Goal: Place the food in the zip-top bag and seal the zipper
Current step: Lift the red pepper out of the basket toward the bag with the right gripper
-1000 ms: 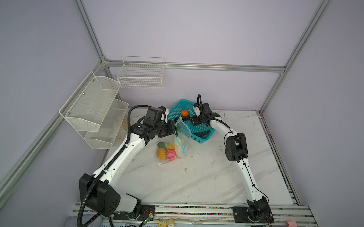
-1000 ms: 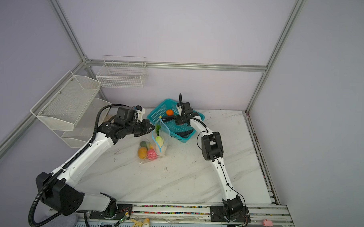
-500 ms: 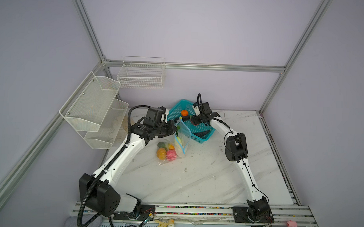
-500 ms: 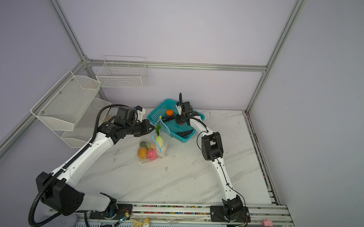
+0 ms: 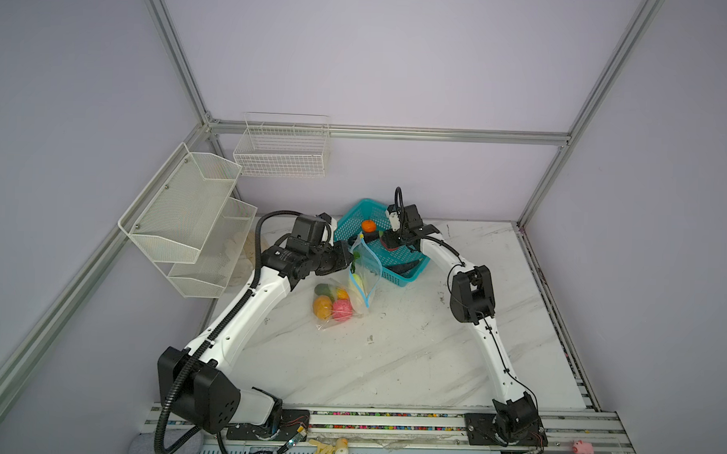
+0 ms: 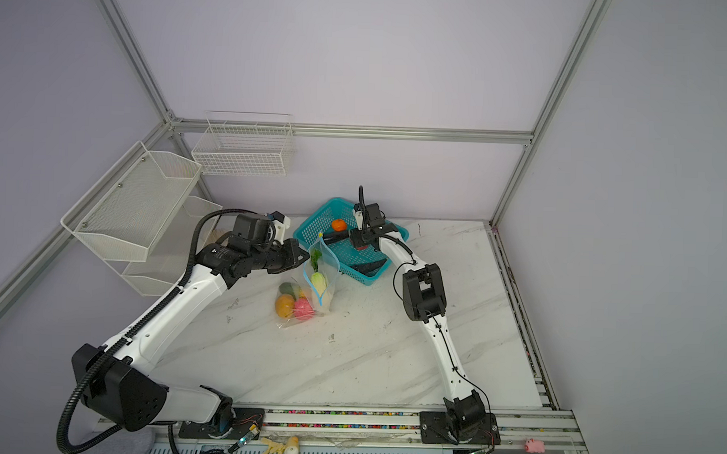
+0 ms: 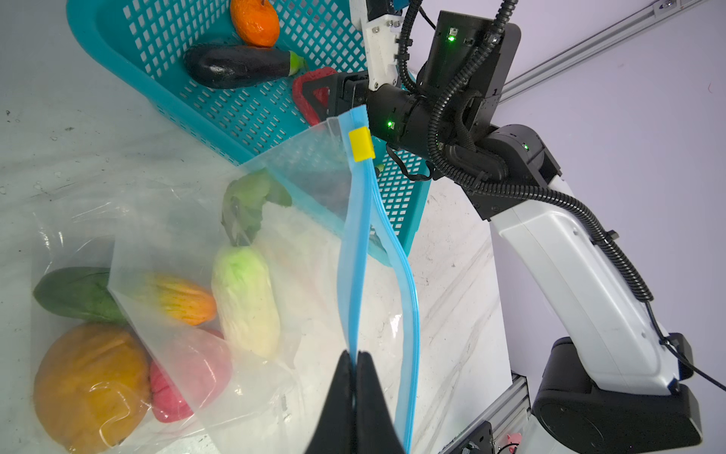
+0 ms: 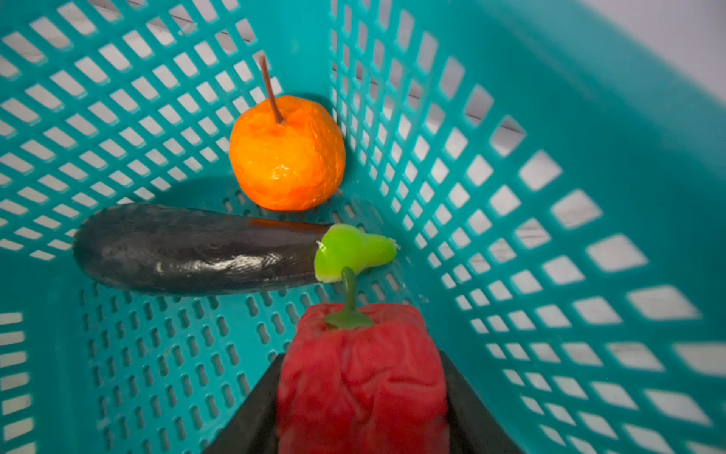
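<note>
1. The marble table [image 5: 390,362] carried everything. The teal perforated basket [image 5: 405,279] sat at the back and the zip-top bag [image 5: 366,269] just in front of it, touching its near wall.
2. The bag was thin, crinkly and floppy, probably light and slippery. Its mouth was held up and part open, its belly slumped on the table. Film like that would likely fold under a push, so the stiffer mouth edge looked like the best place to hold.
3. The left gripper [image 7: 356,355] had its jaws together, pinching one lip of the zipper [image 7: 355,255]. The other lip bowed away, leaving a narrow gap.
4. The right gripper [image 8: 361,365] was down in the basket, jaws clamped on both sides of the red bell pepper [image 8: 365,401]. The pepper's skin looked wrinkled, so it was likely soft and squashy. Holding it across the body seemed sound.
5. Left in the basket were the eggplant [image 8: 188,251], glossy and long and best taken mid-body, the mandarin [image 8: 286,157], round and liable to roll, and another long dark item.
6. Already bagged were an orange fruit [image 7: 90,385], a cucumber [image 7: 74,293], a white-green radish [image 7: 245,298], a pink piece [image 7: 188,373] and a yellow-orange piece [image 7: 176,298].
7. The yellow slider [image 7: 361,144] sat at the far end of the zipper. It was a small target that would need a precise pinch.
</note>
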